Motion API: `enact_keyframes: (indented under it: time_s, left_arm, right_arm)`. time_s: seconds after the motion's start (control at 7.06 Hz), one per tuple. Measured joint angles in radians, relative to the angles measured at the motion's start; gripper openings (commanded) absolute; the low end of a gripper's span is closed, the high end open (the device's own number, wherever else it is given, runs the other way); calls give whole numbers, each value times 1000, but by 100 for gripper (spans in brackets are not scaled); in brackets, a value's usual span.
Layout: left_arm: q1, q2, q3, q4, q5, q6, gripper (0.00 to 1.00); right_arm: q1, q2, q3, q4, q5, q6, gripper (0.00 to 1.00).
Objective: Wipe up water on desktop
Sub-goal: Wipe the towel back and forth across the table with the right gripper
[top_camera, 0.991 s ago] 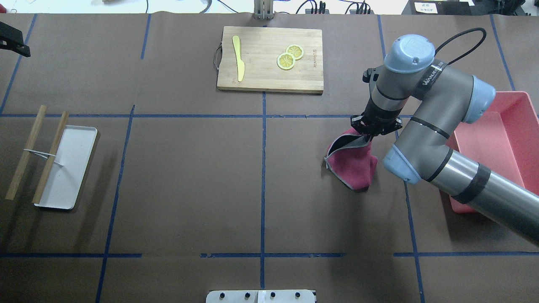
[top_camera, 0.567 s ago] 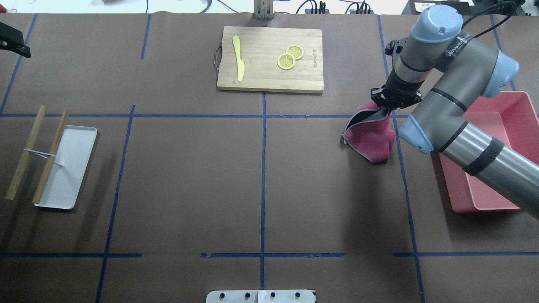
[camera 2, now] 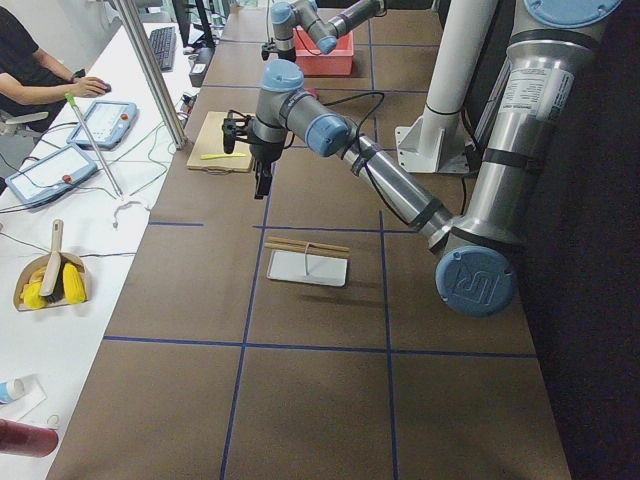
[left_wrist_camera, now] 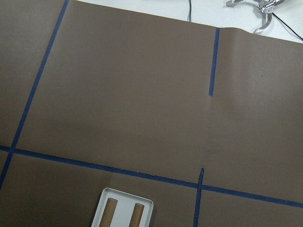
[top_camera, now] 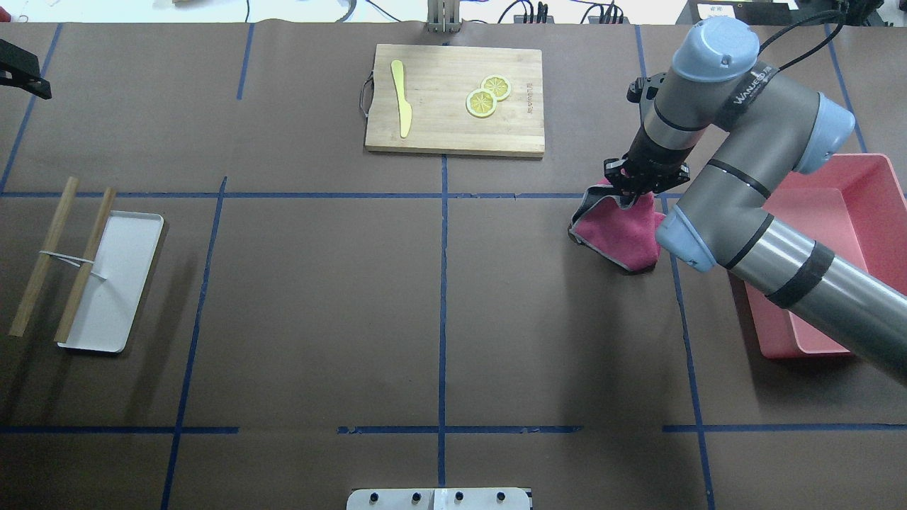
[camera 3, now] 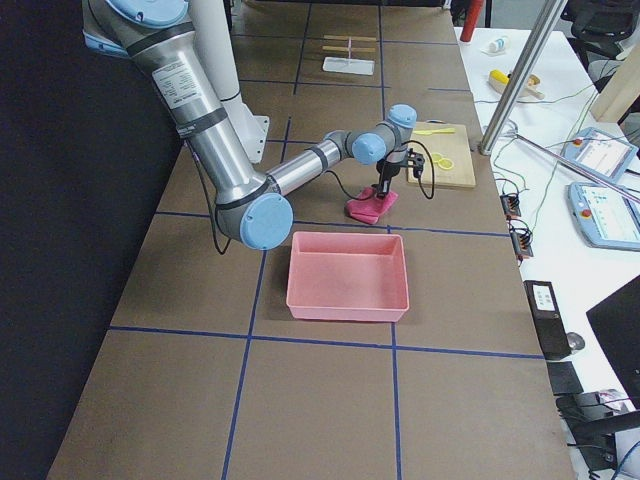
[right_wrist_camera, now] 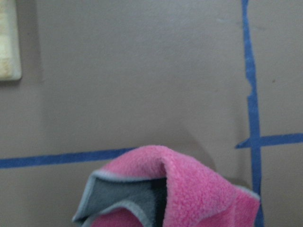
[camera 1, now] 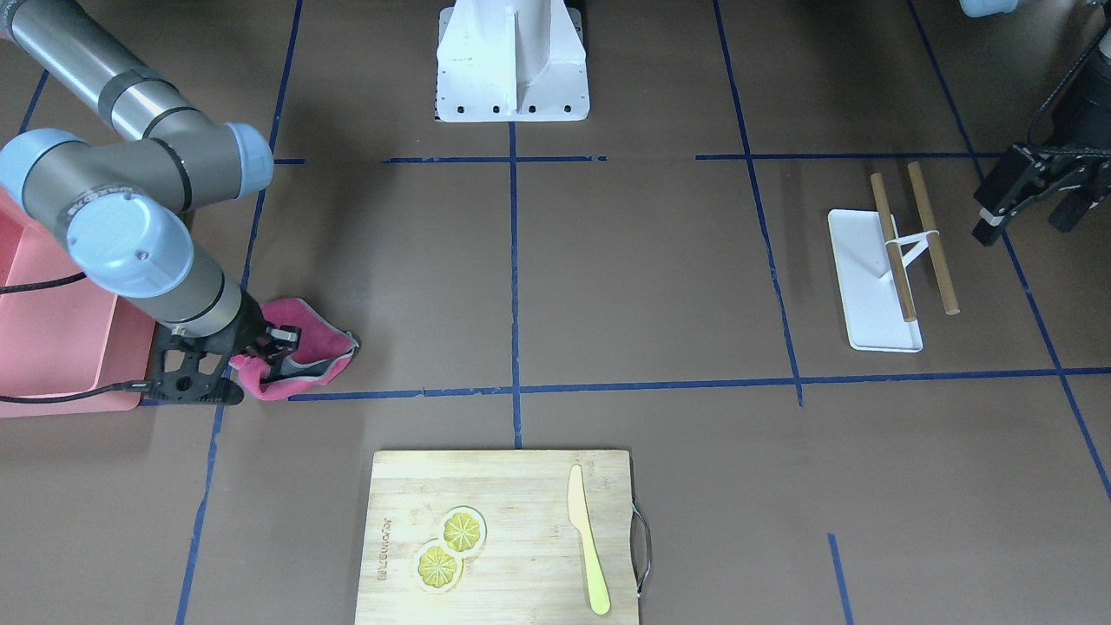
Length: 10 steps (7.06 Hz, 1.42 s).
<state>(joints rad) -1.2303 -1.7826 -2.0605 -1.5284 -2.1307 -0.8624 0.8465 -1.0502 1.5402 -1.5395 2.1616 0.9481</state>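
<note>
Overhead exterior: the brown desktop [top_camera: 319, 297], crossed by blue tape lines [top_camera: 441, 283], fills the view, and the right arm [top_camera: 744, 212] comes in from the right.
Writing, right arm: white letters on a dark band by the wrist joint begin "WANLE"; the rest is too small to read.
Writing, board: a printed word runs along the short edge of the cutting board [top_camera: 439, 131], next to the lemon slices [top_camera: 487, 95]; it is not legible.
Writing, left arm: in the exterior left view the left arm [camera 2: 520, 130] has a grey label of fine print on its upright tube; it cannot be read.
Right gripper: the right gripper [top_camera: 643, 185] points down with its jaws pinched on the top fold of the pink cloth [top_camera: 616, 234].
Pink cloth: it is bunched and grey-lined, and its lower part rests on the desktop at a crossing of tape lines, near the pink bin [top_camera: 879, 161].
Left gripper: the left gripper [camera 1: 1024, 224] hangs near the white tray [camera 1: 868, 286] with its fingers spread and nothing between them.
Wooden sticks: the wooden sticks [camera 1: 911, 243] are two, joined by a white band; one lies over the tray and the other just off it.
Change since 1.0 s ago: the cloth and right gripper are now farther from the robot and nearer the bin.
Change since 0.6 s ago: the gripper has come slightly back toward the table's middle. The cloth has shifted a little with it, and its grey lining gapes less.
Unchanged: the board, yellow knife [top_camera: 402, 99], slices, tray and sticks lie where they did.
</note>
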Motion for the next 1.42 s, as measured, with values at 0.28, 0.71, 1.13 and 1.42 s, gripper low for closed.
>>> enact_keyframes:
  time_s: [0.28, 0.71, 1.13, 1.42]
  left_arm:
    - [0, 0, 0, 0, 0, 6, 100]
    - [0, 0, 0, -4, 0, 8, 100]
    - [0, 0, 0, -6, 0, 8, 100]
    - [0, 0, 1, -5, 0, 8, 100]
  right_arm:
    - [-82, -18, 92, -4, 26, 108, 0]
    - [-241, -67, 260, -4, 34, 337, 0]
    - [-407, -84, 410, -3, 30, 580, 0]
    - [-437, -80, 443, 0, 22, 655, 0]
